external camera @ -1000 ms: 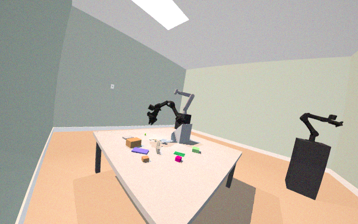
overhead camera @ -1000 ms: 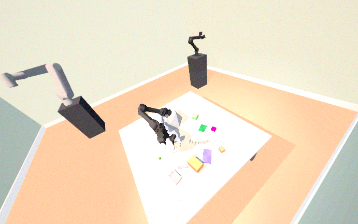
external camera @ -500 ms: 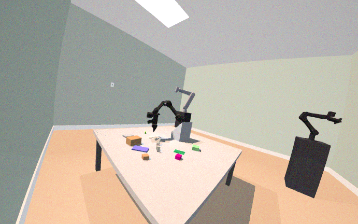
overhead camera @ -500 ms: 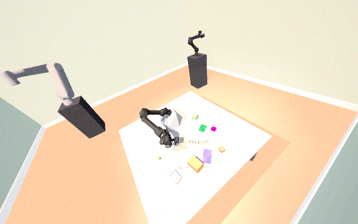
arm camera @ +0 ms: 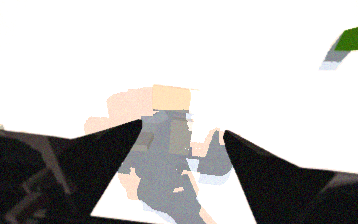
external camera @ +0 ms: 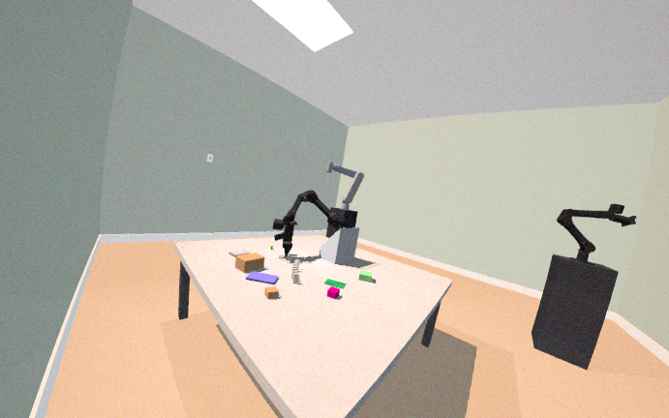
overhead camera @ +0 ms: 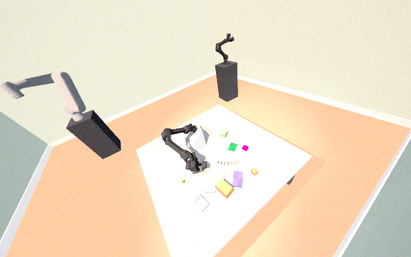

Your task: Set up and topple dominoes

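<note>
With its fingers spread and nothing between them, the gripper [overhead camera: 195,169] [external camera: 288,253] [arm camera: 182,128] hangs beside the standing row [overhead camera: 229,163] [external camera: 295,277], over pale blocks [arm camera: 171,97], probably missing dominoes. Fetching seems in hand; next calls for lining up, then closing squarely.

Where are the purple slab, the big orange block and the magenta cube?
Purple slab [overhead camera: 237,179] [external camera: 261,277]: top and exterior views, upper face.
Big orange block [overhead camera: 224,187] [external camera: 249,261]: same views, body.
Magenta cube [overhead camera: 245,147] [external camera: 332,292]: same views, body.

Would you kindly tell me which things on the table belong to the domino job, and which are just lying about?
Job: standing domino row; tool.
Lying about: purple slab; magenta block; green flat piece.
</note>
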Robot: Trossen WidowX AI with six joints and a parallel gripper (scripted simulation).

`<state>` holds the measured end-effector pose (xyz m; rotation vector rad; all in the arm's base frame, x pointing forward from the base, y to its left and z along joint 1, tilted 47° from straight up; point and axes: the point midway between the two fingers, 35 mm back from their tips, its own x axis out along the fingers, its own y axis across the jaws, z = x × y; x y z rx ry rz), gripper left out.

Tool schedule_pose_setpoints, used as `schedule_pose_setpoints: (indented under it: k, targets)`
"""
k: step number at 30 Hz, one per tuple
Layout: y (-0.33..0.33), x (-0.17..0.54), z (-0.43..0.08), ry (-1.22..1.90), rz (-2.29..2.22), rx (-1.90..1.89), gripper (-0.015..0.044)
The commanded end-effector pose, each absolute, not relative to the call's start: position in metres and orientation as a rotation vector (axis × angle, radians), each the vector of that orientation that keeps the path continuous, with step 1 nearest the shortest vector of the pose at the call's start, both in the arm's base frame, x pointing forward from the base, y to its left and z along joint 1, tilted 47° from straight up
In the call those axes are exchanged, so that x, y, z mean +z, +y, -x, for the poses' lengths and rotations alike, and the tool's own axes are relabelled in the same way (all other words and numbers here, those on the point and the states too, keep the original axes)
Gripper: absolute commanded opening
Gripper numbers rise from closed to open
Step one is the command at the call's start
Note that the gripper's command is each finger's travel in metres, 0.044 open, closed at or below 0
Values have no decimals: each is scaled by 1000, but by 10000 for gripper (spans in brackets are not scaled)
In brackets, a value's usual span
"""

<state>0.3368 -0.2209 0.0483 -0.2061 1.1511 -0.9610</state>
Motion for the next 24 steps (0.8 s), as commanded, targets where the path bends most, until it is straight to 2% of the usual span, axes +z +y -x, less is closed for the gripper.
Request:
schedule_pose_setpoints:
  k: [1,11,24]
  targets:
    - [-226,43,-337,1155,207,-958,440]
    - [-231,38,-338,1155,207,-958,440]
    - [-231,38,-338,1155,207,-958,107]
